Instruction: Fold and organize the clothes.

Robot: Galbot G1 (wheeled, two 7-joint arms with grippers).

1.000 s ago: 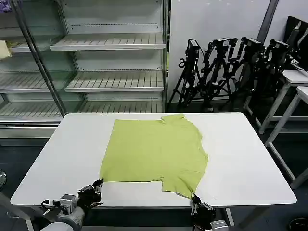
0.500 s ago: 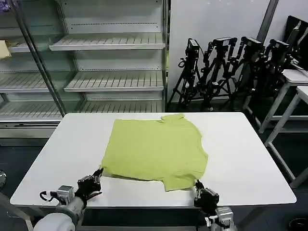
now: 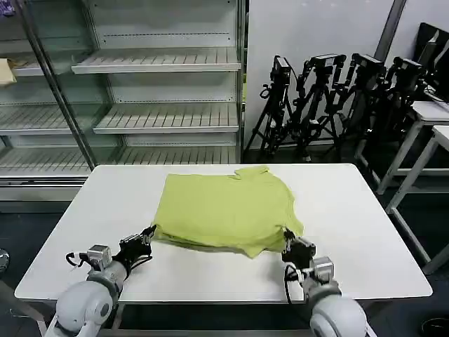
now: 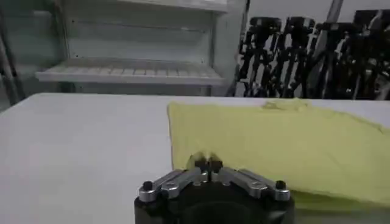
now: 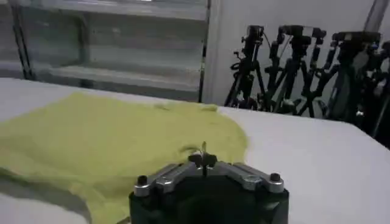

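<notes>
Head view, both hands pinching T-shirt (image 3: 224, 210) hem corner and near sleeve

shirt (image 3: 224, 210) underside hidden against table (image 3: 365, 232).

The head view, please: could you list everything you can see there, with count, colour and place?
T-shirt: one, lime green, middle of the table, its near edge lifted and bunched.
Table: one, white, in front of the robot.
Shelving: one unit, white, bare shelves, behind the table to the left.
Tripods: several, black, behind the table to the right.
Side tables: two, white, far right.
Left gripper: one, black, shut on the T-shirt's near left corner.
Right gripper: one, black, shut on the T-shirt's near right corner.
</notes>
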